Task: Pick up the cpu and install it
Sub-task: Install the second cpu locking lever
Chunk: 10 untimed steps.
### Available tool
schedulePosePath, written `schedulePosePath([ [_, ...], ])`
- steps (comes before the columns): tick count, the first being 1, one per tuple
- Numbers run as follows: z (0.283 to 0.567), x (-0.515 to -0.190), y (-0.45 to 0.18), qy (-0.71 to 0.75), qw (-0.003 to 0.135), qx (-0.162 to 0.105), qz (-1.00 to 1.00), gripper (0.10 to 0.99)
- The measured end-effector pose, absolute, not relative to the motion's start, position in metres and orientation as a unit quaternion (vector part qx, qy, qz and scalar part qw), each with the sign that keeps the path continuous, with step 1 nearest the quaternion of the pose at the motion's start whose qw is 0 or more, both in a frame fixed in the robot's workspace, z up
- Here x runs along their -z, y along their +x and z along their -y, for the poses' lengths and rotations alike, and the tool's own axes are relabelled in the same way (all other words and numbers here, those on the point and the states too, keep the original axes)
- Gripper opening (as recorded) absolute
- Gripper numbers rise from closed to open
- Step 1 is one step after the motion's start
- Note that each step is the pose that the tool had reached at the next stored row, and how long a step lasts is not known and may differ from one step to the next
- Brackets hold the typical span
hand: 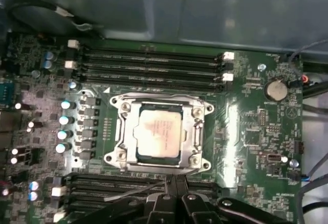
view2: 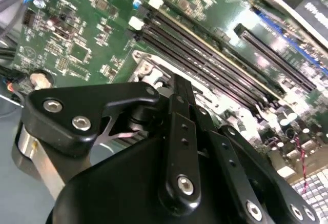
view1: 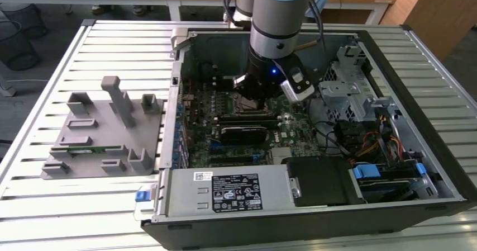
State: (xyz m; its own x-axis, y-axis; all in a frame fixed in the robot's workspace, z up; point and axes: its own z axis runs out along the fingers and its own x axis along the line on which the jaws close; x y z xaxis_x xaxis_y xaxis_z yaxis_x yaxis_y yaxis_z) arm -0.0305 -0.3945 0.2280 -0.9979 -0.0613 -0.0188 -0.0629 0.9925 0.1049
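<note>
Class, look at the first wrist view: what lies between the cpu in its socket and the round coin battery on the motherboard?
In the first wrist view, between the cpu and the coin battery lie the socket's metal frame and green board with small components.

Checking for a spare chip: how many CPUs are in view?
1. The cpu lies in the socket frame on the motherboard, between two banks of memory slots. The arm could be hiding another.

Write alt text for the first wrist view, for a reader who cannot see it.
A silver-topped cpu sits inside the metal-framed socket in the middle of a green motherboard. Rows of black memory slots run along two opposite sides of the socket, and a round coin battery sits off to one side. The black gripper shows at the picture's edge beside the socket.
</note>
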Motion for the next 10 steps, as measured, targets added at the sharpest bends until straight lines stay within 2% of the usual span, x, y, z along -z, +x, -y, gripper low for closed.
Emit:
schedulePosePath([
  [10,0.399,-0.228,-0.054,-0.031,0.008,-0.053,-0.998,0.106],
])
